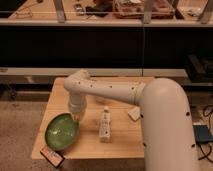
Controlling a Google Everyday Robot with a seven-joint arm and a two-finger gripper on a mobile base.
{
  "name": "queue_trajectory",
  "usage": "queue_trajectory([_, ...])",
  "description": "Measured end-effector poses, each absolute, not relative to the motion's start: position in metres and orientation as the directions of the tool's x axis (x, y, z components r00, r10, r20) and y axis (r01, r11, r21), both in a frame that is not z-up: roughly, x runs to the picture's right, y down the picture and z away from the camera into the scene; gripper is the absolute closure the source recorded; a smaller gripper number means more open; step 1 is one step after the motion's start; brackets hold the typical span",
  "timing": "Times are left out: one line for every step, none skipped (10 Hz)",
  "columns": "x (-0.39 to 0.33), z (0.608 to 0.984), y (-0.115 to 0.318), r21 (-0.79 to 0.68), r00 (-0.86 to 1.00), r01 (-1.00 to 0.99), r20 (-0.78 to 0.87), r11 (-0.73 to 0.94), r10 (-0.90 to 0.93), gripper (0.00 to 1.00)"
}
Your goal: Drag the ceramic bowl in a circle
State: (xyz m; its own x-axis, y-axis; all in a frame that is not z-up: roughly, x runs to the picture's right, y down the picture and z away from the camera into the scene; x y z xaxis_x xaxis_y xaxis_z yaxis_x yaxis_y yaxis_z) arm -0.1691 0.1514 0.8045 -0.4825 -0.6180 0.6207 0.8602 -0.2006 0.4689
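Note:
The ceramic bowl is a round, shallow, glossy green bowl. It is held over the front left corner of the wooden table, its rim close to the left edge. My white arm reaches in from the right and bends down over the table. My gripper points down at the bowl's upper right rim and holds it there.
A white bottle-like item lies on the table right of the bowl. A small white packet lies further right by my arm. A dark flat packet sits at the front left edge. A dark counter with shelves stands behind the table.

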Motion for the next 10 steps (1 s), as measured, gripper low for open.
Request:
queue_trajectory([-0.180,0.810,0.145,0.476,-0.478,0.859,0.617,-0.188,-0.625,1.00])
queue_trajectory([-0.195,0.820,0.136,0.482,-0.470,0.859,0.612,-0.172,-0.635,1.00])
queue_trajectory([-0.204,0.826,0.131,0.482,-0.464,0.861,0.612,-0.163,-0.641,1.00])
queue_trajectory([-0.211,0.837,0.126,0.472,-0.449,0.868,0.616,-0.153,-0.647,1.00])
queue_trajectory([-0.209,0.852,0.119,0.434,-0.404,0.891,0.633,-0.129,-0.661,1.00])
queue_trajectory([-0.202,0.863,0.114,0.401,-0.367,0.909,0.646,-0.112,-0.670,1.00])
queue_trajectory([-0.191,0.873,0.107,0.357,-0.318,0.930,0.659,-0.089,-0.682,1.00])
queue_trajectory([-0.172,0.884,0.094,0.294,-0.248,0.954,0.668,-0.057,-0.702,1.00])
queue_trajectory([-0.158,0.889,0.086,0.254,-0.204,0.966,0.671,-0.037,-0.713,1.00])
queue_trajectory([-0.145,0.892,0.077,0.220,-0.164,0.975,0.668,-0.018,-0.726,1.00])
